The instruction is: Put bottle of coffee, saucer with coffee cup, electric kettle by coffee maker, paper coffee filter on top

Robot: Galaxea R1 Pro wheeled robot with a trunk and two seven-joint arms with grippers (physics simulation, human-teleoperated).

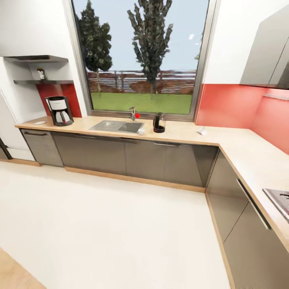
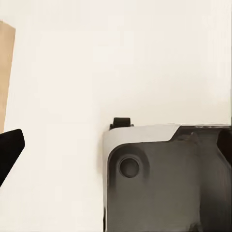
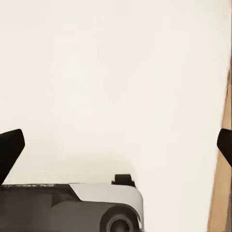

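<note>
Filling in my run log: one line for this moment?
phase: approaching | black-and-white coffee maker: on wood-grain countertop | glass kettle: beside steel sink | grippers: open, empty

Coffee maker (image 1: 59, 110): upright at the left end of the kitchen countertop (image 1: 180, 134). Saucer (image 1: 40, 122): just left of it. Electric kettle (image 1: 159, 123): well right. Bottle of coffee (image 1: 41, 74): on the kitchen shelf (image 1: 42, 82) above.

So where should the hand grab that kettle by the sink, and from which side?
Probably by the handle of the electric kettle. It stands upright on the kitchen countertop right of the steel sink. Come from the open room side; the handle's exact facing is too small to tell.
</note>
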